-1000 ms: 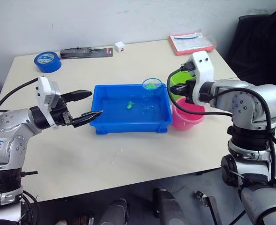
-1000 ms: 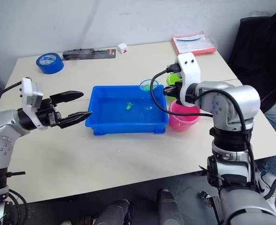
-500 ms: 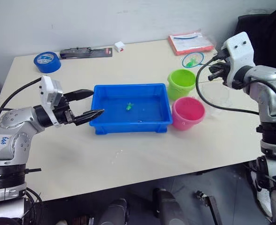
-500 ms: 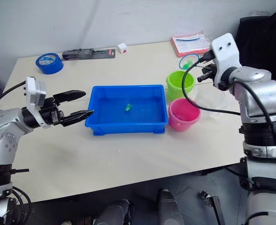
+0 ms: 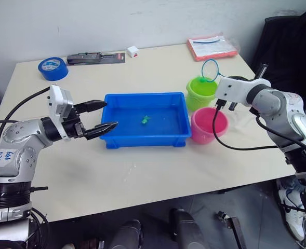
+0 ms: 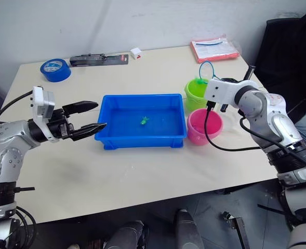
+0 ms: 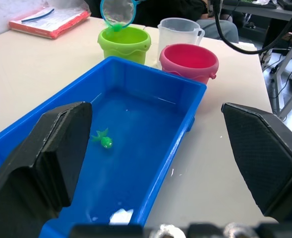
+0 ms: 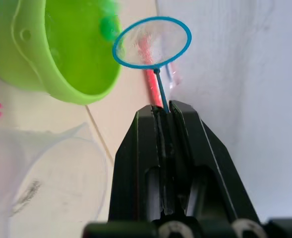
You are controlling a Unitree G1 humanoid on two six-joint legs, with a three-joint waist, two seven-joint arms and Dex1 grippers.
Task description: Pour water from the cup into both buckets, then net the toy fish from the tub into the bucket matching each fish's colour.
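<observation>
Mostly done: one green fish [image 5: 144, 119] left in tub [image 5: 111, 139]. Right hand [image 8: 161, 111] clamps net [image 5: 210, 68] over green bucket [image 5: 200, 92]; left hand [image 5: 101, 116] wide, empty.

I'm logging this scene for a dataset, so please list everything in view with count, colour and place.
table: one, pale beige, under everything.
tub: one, bright blue, table centre.
toy fish: two green, one in the tub, one by the net at the green bucket.
green bucket: one, lime, beside the tub's far right corner.
pink bucket: one, pink, right of the tub.
cup: one, clear, behind the pink bucket.
net: one, blue hoop, above the green bucket.
tape roll: one, blue, far left.
black tool pack: one, far edge.
small white box: one, far edge.
red-edged packet: one, far right.
left gripper: jaws open, at the tub's left end.
right gripper: jaws shut on the net's handle.
</observation>
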